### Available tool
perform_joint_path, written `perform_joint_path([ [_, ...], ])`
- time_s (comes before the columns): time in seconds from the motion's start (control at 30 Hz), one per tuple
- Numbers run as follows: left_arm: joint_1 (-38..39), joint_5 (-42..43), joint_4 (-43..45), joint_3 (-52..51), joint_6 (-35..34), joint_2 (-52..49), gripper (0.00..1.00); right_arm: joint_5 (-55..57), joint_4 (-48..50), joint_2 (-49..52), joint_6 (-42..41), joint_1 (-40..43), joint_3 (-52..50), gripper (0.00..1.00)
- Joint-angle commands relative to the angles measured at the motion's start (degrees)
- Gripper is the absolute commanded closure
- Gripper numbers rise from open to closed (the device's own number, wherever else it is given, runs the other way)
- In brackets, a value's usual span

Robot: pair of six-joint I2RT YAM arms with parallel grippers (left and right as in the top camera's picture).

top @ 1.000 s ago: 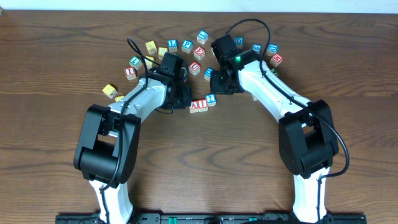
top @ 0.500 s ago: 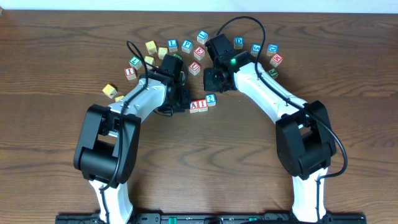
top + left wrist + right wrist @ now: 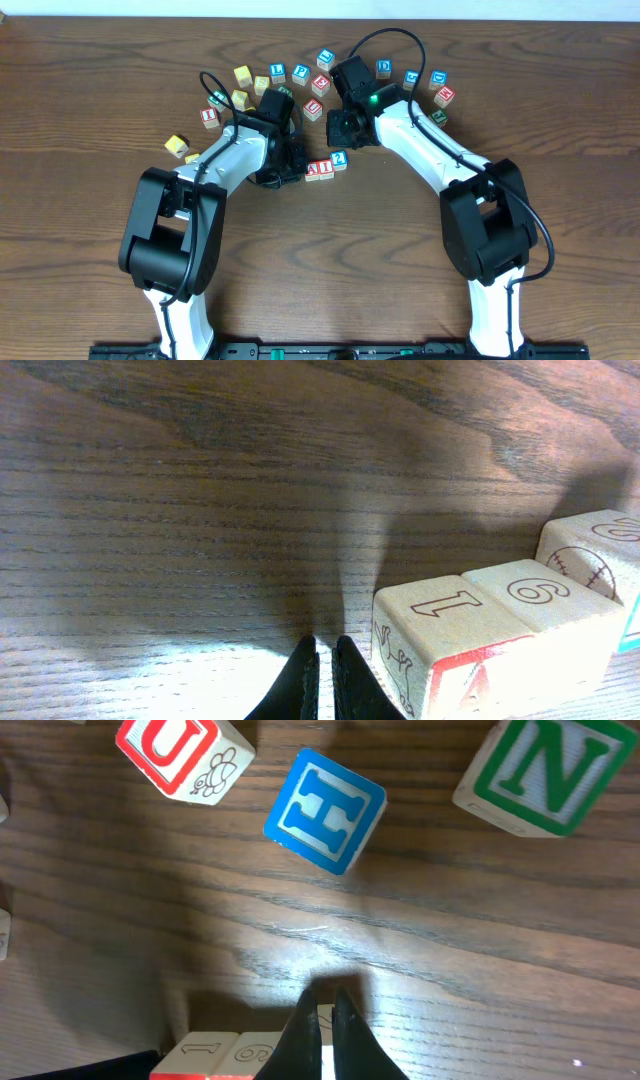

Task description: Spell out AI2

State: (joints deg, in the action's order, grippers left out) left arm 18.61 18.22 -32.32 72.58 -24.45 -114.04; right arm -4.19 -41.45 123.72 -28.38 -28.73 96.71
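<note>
**Overhead and wrist views of the wooden bench (image 3: 560, 200).** The landmark is the row of three blocks near the bench's middle: A block (image 3: 313, 169), I block (image 3: 325, 168) and 2 block (image 3: 339, 158). A and I touch side by side. The 2 meets the I's right end but sits slightly farther back, turned a little out of line.

- **Left of the row:** the left fingers (image 3: 298, 690) hang low over bare wood, pressed together with nothing between them. In their own camera the row's near end lies just to their right, its side faces showing a 1 and a 6 or 9. Whether finger and block touch cannot be told.
- **Behind the row:** the right fingers (image 3: 306, 1035) are likewise pressed together and empty, with their tips over the wood just beyond the row.
- **Farther from the row:** beyond the right fingers lie a blue H block (image 3: 325, 810), a red U block (image 3: 185, 750) and a green N block (image 3: 545, 765), each apart from the others.
- **Loose blocks:** the other loose blocks (image 3: 300, 73) form an arc behind the row, well apart from it, and a yellow block (image 3: 177, 146) sits far to the row's left.
- **Arms:** the left arm (image 3: 225, 160) and right arm (image 3: 430, 150) reach in from the near edge — one on either side of the row
</note>
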Motion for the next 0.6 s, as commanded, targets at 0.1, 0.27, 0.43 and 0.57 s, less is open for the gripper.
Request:
perform_joint_path([
  [0.1,0.13,0.79,0.7,0.76,-0.94,-1.07,0.93,-1.73,0.83,2.56,-0.98,-0.26,0.66,0.99],
  [0.27,0.13,0.57,1.77,0.76,-0.72,-1.07,0.92,-2.64,1.38,3.72,-1.01,-0.96,0.66,0.99],
  [0.43,0.13,0.33,2.03,0.76,-0.72,-1.07,0.93,-2.89,1.36,4.57,-0.96,-1.49,0.66,0.99],
  [0.57,0.13,0.15,2.01,0.76,-0.7,-1.07,0.92,-3.08,1.29,4.66,-0.96,-1.66,0.66,0.99],
])
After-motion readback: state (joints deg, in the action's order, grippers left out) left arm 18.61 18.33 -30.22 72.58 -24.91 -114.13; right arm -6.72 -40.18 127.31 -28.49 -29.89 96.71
